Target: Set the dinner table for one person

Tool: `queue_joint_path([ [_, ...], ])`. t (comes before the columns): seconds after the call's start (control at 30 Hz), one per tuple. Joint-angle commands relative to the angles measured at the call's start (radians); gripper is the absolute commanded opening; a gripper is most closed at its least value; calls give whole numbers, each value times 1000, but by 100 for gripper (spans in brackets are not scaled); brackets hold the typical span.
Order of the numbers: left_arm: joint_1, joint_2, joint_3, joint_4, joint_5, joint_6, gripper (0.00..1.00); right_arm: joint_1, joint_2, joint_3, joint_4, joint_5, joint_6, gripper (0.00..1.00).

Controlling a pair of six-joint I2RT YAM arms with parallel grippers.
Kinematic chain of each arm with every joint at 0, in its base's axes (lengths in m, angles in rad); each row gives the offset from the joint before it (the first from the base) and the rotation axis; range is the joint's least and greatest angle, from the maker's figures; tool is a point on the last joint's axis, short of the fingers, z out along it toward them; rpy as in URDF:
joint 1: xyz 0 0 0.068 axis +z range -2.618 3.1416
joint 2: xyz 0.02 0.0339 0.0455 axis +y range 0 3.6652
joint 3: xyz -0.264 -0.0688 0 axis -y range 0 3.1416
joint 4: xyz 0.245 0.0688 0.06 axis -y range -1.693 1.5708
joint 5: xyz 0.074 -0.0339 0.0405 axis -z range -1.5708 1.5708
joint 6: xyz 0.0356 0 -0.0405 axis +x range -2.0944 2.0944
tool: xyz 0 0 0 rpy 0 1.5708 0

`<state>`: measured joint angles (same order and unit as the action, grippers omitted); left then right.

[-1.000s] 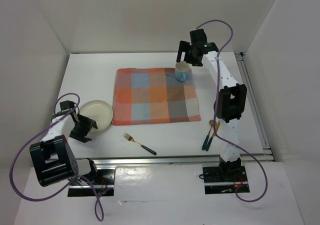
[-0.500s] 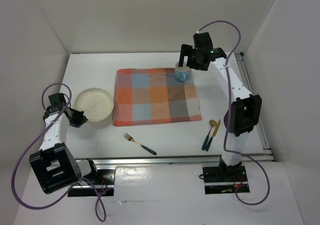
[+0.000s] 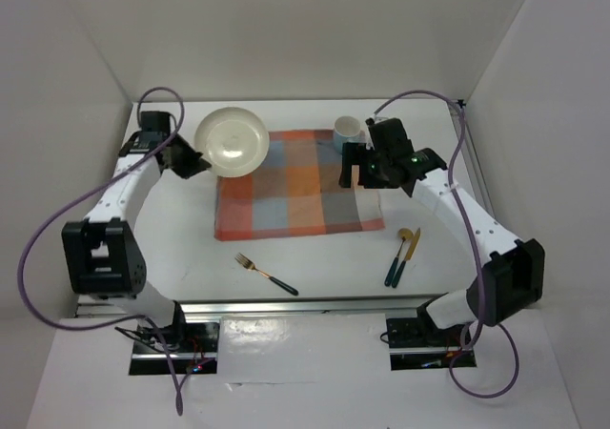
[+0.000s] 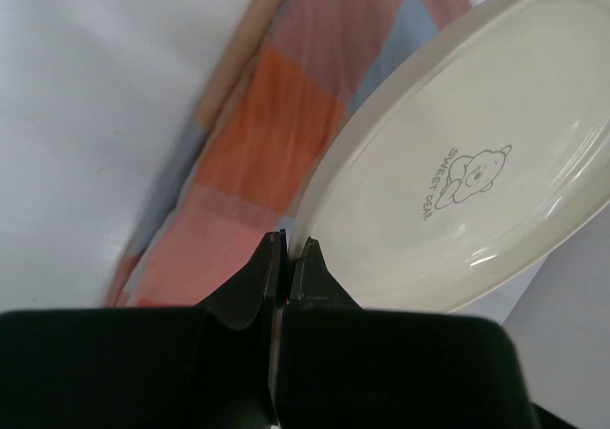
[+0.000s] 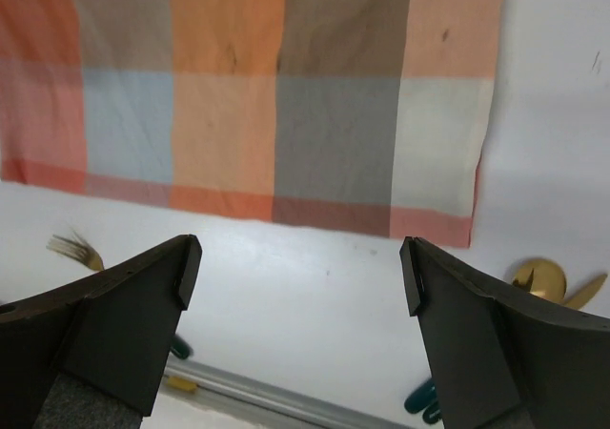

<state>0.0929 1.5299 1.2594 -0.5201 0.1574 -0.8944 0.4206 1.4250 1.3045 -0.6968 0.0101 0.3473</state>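
A cream plate [image 3: 229,140] with a small bear print [image 4: 457,191] hangs tilted above the back left corner of the checked cloth [image 3: 295,186]. My left gripper [image 3: 198,159] is shut on its rim, the fingers pinching the edge [image 4: 289,248]. My right gripper [image 3: 365,176] stands wide open over the cloth's right part and holds nothing [image 5: 300,272]. Behind it, a pale blue mug [image 3: 348,129] stands at the cloth's back right corner. On the white dinner table [image 3: 334,257], a fork [image 3: 267,274] lies at the front, with a spoon [image 3: 404,236] and knife [image 3: 400,262] at the right.
The cloth [image 5: 286,86] fills the top of the right wrist view, with the fork's tines [image 5: 76,250] at the left and the gold spoon bowl [image 5: 538,278] at the right. An aluminium rail [image 3: 315,305] runs along the front edge. White walls enclose the sides and back.
My left gripper shut on the plate's rim, lifted it off the table's left side and carried it back to the cloth's corner. My right arm drew forward from the mug, still open.
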Motion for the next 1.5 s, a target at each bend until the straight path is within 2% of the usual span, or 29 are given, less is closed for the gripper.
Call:
queue_joint_path([
  [0.0,-65,131,122,32,-30,-23,0,43,-90,-79,8,-6,15,100],
  [0.13,-94,293,280,23,-30,-23,0,119,-144,-171,-36,-6,62,100],
  [0.33,-104,433,365,23,23,-32,0,193,-173,-221,-105,28,162,100],
  [0.6,-215,414,345,-12,33,64,0,202,-161,-231,-150,102,205,100],
  [0.73,-249,464,336,-11,91,64,0,202,-140,-221,-150,102,205,100],
  [1.07,-315,536,377,-31,82,83,0,202,-158,-221,-168,111,223,100],
  [1.1,-326,547,377,-31,82,83,3,202,-147,-221,-178,111,223,100],
  [1.17,-338,547,377,-40,70,95,20,202,-147,-221,-178,111,223,100],
  [1.2,-338,547,377,-52,70,104,34,202,-147,-221,-178,111,223,100],
  [1.3,-349,538,388,-80,50,126,60,202,-137,-221,-168,111,214,100],
  [1.33,-358,538,405,-92,38,140,74,202,-136,-209,-168,111,203,100],
  [1.4,-369,518,425,-138,19,152,83,213,-124,-200,-158,111,191,100],
  [1.47,-369,495,437,-176,-8,163,84,233,-103,-191,-147,111,179,100],
])
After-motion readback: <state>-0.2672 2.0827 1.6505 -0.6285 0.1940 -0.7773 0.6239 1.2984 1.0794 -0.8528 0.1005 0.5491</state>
